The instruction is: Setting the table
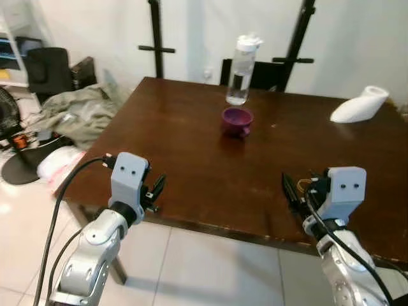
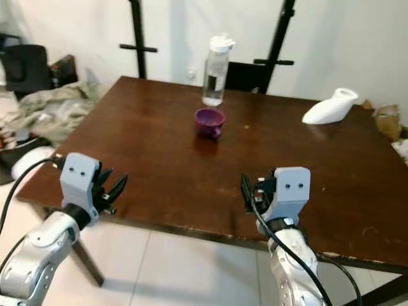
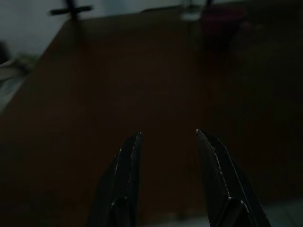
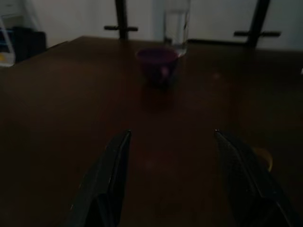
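Here we see a purple cup point(image 1: 236, 120) standing upright on the dark wooden table point(image 1: 191, 166), toward the far side, with a clear water bottle point(image 1: 241, 70) with a white cap just behind it. The cup lies well ahead of both grippers, roughly between their two lines of reach and touching neither. In the right wrist view the cup point(image 4: 157, 65) sits beyond the fingertips, nearly centred in the gap between them. The right gripper point(image 4: 171, 135) hovers over the near edge of the table, its jaws widely apart and holding nothing. The left gripper point(image 3: 168, 133) is poised at the near left part of the table; its jaws are apart, somewhat less widely, and likewise empty, with the cup point(image 3: 222, 21) far ahead and off to one side. A white object point(image 1: 358, 105) lies on its side near the far right corner. Beyond the table's left edge, we note crumpled cloth point(image 1: 76, 111) on the tiled floor point(image 1: 191, 268).
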Robot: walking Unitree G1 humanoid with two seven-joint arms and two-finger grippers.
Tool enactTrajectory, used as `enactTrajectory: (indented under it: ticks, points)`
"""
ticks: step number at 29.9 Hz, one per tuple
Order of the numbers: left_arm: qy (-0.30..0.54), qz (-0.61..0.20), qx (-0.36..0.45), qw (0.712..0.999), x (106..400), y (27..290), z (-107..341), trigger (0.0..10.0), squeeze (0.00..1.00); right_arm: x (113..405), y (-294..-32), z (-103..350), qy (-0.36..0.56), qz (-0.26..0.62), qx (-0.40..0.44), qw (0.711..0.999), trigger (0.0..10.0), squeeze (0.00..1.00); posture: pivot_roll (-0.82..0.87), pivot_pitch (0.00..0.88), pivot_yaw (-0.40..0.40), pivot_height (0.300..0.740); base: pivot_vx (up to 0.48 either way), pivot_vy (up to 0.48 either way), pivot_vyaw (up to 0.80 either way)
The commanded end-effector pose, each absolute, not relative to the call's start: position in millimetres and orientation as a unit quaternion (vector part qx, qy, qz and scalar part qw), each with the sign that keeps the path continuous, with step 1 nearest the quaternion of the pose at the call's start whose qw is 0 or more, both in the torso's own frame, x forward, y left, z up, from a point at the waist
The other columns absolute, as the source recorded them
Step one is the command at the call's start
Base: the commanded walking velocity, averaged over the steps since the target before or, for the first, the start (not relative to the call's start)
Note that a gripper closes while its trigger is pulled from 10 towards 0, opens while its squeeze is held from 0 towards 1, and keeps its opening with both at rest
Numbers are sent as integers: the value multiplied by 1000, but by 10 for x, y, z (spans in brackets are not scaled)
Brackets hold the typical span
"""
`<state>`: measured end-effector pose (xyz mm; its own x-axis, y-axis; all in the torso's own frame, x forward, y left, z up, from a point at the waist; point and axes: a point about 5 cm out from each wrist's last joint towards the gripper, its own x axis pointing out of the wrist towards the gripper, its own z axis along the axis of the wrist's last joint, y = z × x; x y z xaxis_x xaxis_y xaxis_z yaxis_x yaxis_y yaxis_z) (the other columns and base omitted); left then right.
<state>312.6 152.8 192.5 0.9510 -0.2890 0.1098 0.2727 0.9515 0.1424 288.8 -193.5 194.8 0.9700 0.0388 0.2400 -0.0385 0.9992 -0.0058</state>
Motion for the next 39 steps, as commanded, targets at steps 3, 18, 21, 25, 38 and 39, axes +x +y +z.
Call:
enactTrajectory:
  ticks: [3, 18, 21, 25, 38, 39]
  points:
    - [-55, -151, 65, 985, 3114, 1489, 1868, 10000, 0, 2871, -1981, 1884, -108, 11, 4, 994, 10000, 0, 23, 98, 60, 740, -344, 0, 0]
    - [-53, -152, 65, 985, 3113, 1497, 1861, 10000, 0, 2872, -1965, 1874, -106, 15, 3, 994, 10000, 0, 26, 98, 60, 740, -343, 0, 0]
    - [-53, -152, 65, 985, 3114, 1496, 1860, 10000, 0, 2872, -1965, 1873, -106, 15, 3, 994, 10000, 0, 26, 98, 60, 740, -315, 0, 0]
    - [-48, -148, 60, 986, 3118, 1502, 1846, 10000, 0, 2868, -1961, 1868, -106, 16, 3, 994, 10000, 0, 24, 97, 59, 740, -79, 0, 0]
    - [-41, -133, 60, 989, 3145, 1518, 1845, 10000, 0, 2864, -1915, 1842, -95, 35, -13, 995, 10000, 0, 25, 100, 60, 740, 0, 0, 245]
    - [-40, -131, 61, 989, 3147, 1522, 1844, 10000, 0, 2864, -1913, 1845, -96, 35, -12, 995, 10000, 0, 25, 100, 61, 740, 0, 0, 769]
